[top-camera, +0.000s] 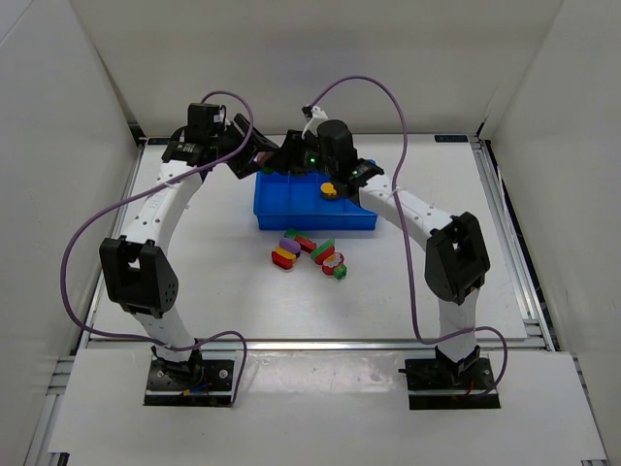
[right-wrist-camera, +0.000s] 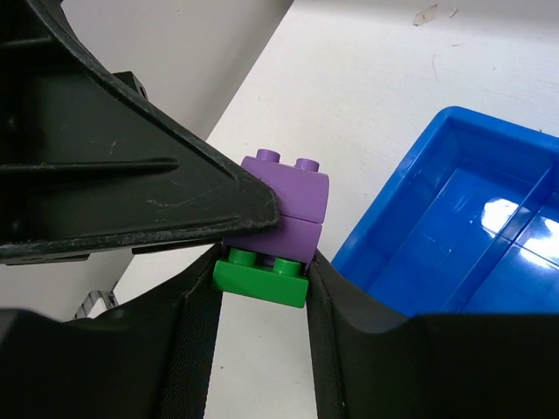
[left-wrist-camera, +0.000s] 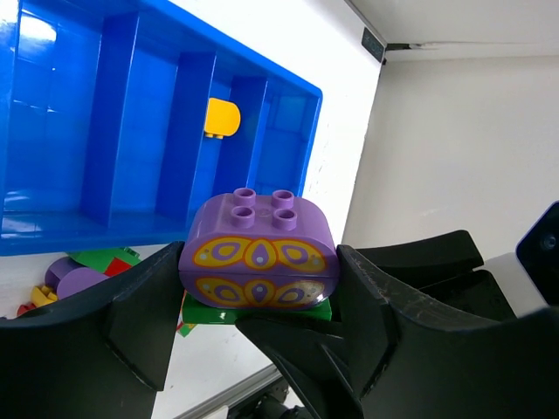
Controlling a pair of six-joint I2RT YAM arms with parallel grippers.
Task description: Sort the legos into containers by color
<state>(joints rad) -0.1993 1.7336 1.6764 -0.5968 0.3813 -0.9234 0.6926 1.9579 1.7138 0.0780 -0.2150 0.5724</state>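
Observation:
My left gripper (left-wrist-camera: 258,278) is shut on a purple oval lego (left-wrist-camera: 258,260) with yellow markings. A green brick (left-wrist-camera: 255,311) hangs under it. My right gripper (right-wrist-camera: 262,288) is shut on that green brick (right-wrist-camera: 262,276); its studs show just below the purple lego (right-wrist-camera: 290,202). Both grippers, left (top-camera: 264,155) and right (top-camera: 294,159), meet above the table at the back left corner of the blue tray (top-camera: 291,212). The tray (left-wrist-camera: 131,131) holds one yellow lego (left-wrist-camera: 222,118), which also shows in the top view (top-camera: 330,189). A corner of the tray shows in the right wrist view (right-wrist-camera: 472,227).
A pile of red, yellow, green and purple legos (top-camera: 310,254) lies on the table just in front of the tray; part of the pile shows in the left wrist view (left-wrist-camera: 79,278). White walls enclose the table on three sides.

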